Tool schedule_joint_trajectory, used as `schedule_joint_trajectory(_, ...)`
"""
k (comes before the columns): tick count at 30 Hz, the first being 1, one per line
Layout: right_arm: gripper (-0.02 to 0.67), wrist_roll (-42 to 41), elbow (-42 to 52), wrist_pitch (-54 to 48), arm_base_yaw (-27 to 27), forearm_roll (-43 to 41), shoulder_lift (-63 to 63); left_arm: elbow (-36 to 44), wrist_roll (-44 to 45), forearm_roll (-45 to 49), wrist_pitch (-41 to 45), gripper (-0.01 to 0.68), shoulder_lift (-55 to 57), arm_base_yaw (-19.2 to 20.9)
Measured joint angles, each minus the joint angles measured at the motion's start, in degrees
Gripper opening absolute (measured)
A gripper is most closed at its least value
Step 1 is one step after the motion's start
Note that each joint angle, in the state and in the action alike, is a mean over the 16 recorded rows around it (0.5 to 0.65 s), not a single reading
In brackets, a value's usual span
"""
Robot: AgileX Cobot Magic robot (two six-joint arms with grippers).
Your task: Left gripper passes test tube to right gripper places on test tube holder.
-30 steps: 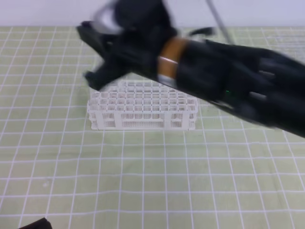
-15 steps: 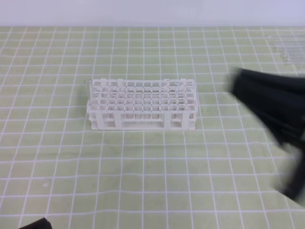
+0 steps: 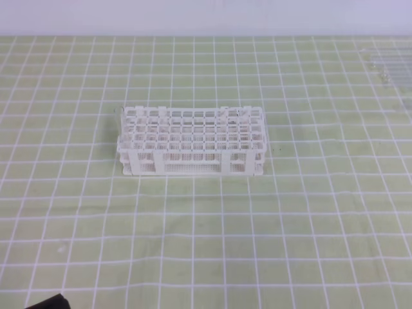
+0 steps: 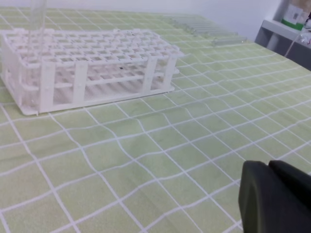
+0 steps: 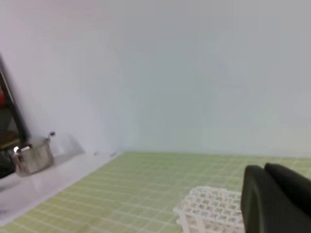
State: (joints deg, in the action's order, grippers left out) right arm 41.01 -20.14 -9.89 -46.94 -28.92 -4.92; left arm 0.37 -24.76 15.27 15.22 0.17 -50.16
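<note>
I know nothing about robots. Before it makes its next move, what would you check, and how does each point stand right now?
1. Test tube stands in the rack: ok, upright in a hole at one end.
2. Tube seated fully to the bottom: cannot tell, the glass is too clear.
3. Rack sits level on the green mat: ok.
4. Left fingers shut and holding nothing: ok.
5. Right fingers shut and holding nothing: ok.
6. Space above the rack free of arms: ok in the overhead view.
</note>
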Motion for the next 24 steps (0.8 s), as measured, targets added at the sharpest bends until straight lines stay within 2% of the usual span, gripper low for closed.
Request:
schedule_joint_trajectory(6, -0.015, -0.71, 3.61, -2.63, 0.0, 0.4, 5.41, -0.04, 0.02, -0.01, 0.05, -0.001, 0.02, 0.0)
schedule_joint_trajectory(14, -0.015, -2.28, 9.56, -1.35, 0.93, -2.64, 6.05, -0.13, 0.0, -0.03, 0.16, -0.001, 0.0, -0.01)
schedule_joint_trajectory(18, -0.015, -2.46, 12.95, 0.53, 4.98, -3.61, 6.05, -0.13, -0.01, -0.03, 0.16, -0.001, 0.0, -0.01)
schedule_joint_trajectory(24, -0.015, -2.38, 17.17, 5.98, 15.58, -4.27, 6.05, -0.09, 0.0, -0.02, 0.1, -0.001, 0.02, -0.01)
